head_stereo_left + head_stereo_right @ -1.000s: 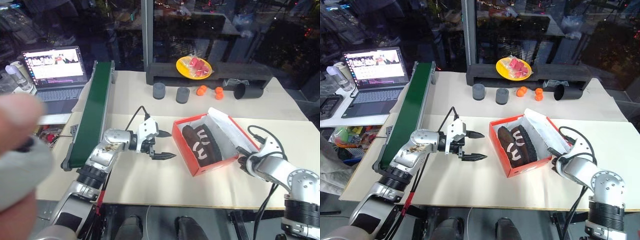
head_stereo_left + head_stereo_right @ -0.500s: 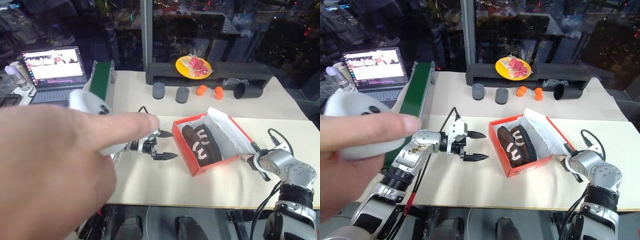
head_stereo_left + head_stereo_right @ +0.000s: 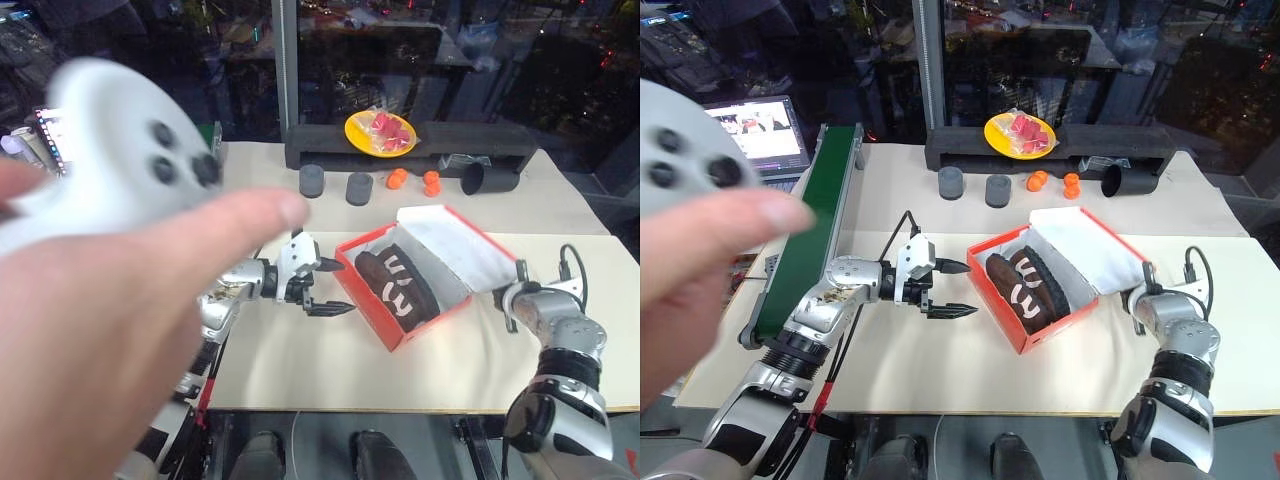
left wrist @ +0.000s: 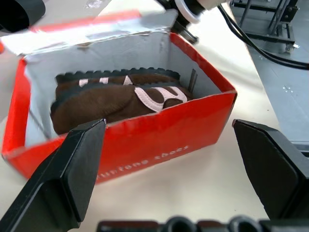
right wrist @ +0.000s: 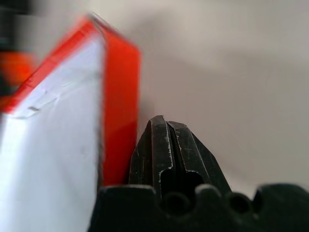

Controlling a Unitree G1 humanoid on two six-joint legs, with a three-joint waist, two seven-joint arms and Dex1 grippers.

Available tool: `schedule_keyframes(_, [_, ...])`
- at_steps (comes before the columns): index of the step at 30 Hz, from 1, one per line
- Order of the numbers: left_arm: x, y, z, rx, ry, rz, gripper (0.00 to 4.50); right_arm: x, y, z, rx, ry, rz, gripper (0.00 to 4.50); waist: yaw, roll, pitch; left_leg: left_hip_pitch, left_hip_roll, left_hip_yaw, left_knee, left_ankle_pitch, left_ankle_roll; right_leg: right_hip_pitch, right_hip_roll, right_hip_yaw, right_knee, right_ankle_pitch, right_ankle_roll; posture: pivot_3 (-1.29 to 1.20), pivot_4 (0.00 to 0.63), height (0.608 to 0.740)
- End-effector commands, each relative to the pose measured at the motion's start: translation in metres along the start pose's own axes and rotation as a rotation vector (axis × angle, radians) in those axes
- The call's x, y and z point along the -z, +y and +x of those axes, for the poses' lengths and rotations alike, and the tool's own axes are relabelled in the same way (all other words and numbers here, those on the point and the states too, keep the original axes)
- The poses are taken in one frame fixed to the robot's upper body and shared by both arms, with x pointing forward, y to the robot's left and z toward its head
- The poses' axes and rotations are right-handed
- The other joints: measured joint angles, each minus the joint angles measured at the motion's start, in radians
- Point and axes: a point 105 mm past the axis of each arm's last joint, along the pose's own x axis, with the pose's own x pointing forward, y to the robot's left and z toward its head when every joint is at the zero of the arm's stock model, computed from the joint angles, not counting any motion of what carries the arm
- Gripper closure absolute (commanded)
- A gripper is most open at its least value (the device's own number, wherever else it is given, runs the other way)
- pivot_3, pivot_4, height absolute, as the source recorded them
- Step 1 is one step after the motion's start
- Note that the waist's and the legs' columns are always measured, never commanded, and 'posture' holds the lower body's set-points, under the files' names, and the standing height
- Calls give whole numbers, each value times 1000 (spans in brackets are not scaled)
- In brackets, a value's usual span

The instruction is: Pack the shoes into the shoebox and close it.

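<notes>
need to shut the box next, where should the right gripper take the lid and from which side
Judging by the pose: the lid stands half raised, hinged on the shoebox's far long side, white inside facing the shoes. Take its free red edge from outside, where the shut right gripper already sits, and push it over toward the left gripper.

both shoes sit in the shoebox; left tool just left of it, right tool at its right, cylinders behind.

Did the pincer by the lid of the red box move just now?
Yes. The right pincer has gone away from the robot along the shoebox, from near its front corner to the lid's outer edge.
</notes>
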Motion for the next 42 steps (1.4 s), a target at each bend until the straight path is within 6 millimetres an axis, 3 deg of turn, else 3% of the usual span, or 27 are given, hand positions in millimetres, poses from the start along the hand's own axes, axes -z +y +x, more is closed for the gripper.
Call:
schedule_keyframes(1, [-13, 4, 0, 2, -19, 46, 0, -9, 66, -32, -293, -93, -116, 4380, 3, 1, 1, -1, 0, 0, 0, 0, 0, -2, 0, 0, 1, 0, 0, 0, 150, 740])
schedule_keyframes(3, [-14, 4, 1, 7, -18, 48, 0, 10, 82, -51, -372, -61, -256, 4380, 7, 1, 0, -4, 0, 0, 0, 0, 0, -7, 0, 0, 4, 0, 0, 0, 150, 740])
schedule_keyframes(5, [-14, 3, 1, 10, -17, 49, 0, 25, 86, -64, -397, -26, -346, 4380, 10, 1, 0, -9, 0, -1, 0, 0, 0, -12, 0, 0, 6, 0, 0, 0, 150, 740])
schedule_keyframes(7, [-14, 3, 0, 13, -15, 51, 0, 44, 86, -75, -401, 26, -546, 4380, 10, 1, 0, -9, 0, -1, 0, 0, 0, -12, 0, 0, 6, 0, 0, 0, 150, 740])
schedule_keyframes(10, [-16, 3, 0, 18, -14, 52, 0, 72, 71, -90, -382, 143, -851, 4380, 14, 1, 0, -9, -1, 0, 0, 0, 0, -13, -1, 0, 6, 0, 0, 0, 150, 740])
schedule_keyframes(14, [-16, 3, 0, 20, -12, 51, 0, 85, 52, -93, -323, 240, -1070, 4380, 14, 1, 0, -9, -1, 0, 1, 0, 0, -12, -1, 0, 5, 0, 0, 0, 150, 740])
schedule_keyframes(24, [-17, 3, 1, 14, -12, 46, 0, 128, 71, -80, -414, 388, -1219, 4380, 11, 1, 0, -9, 0, 0, 1, 0, 0, -12, 0, 1, 5, 0, 0, 0, 150, 740])
schedule_keyframes(34, [-17, 4, -4, -43, -15, 30, 0, 172, 55, -77, -433, 555, -1342, 4380, 11, 1, 0, -9, 0, 0, 1, 0, 0, -12, 0, 0, 5, 0, 0, 0, 150, 740])
schedule_keyframes(42, [-11, 7, -7, -102, -12, 9, 0, 173, 38, -69, -384, 583, -1380, 4380, 9, -1, -1, -5, 0, 0, 1, 0, 0, -9, 1, 0, 6, 0, -1, 0, 150, 740])
